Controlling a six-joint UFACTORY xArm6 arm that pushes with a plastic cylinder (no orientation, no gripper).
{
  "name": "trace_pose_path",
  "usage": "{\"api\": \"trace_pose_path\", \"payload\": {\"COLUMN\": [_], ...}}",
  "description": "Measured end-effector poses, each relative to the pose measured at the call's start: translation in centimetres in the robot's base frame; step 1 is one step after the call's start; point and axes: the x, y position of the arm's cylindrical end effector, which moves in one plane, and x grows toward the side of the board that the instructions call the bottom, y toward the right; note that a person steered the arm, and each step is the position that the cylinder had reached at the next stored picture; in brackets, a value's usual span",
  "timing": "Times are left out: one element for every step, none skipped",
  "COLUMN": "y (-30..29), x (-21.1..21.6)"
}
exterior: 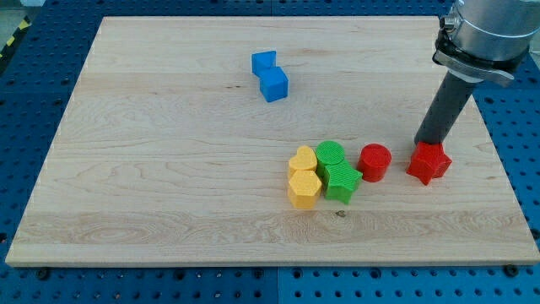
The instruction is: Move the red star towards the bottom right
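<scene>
The red star (429,163) lies on the wooden board (169,186) at the view's right, a little below mid-height. My tip (426,143) stands right at the star's upper edge, touching or nearly touching it, with the dark rod rising toward the view's top right. A red cylinder (375,161) sits just left of the star, apart from it.
A green cylinder (331,155) and a green star (342,181) sit left of the red cylinder, against a yellow heart (302,160) and a yellow hexagon (304,189). Two blue blocks (269,75) lie together near the view's top centre. The board's right edge is close to the star.
</scene>
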Motion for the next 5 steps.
{"api": "trace_pose_path", "payload": {"y": [-0.1, -0.2, -0.8, -1.4, -2.0], "x": [0.0, 0.4, 1.6, 2.9, 3.4]}}
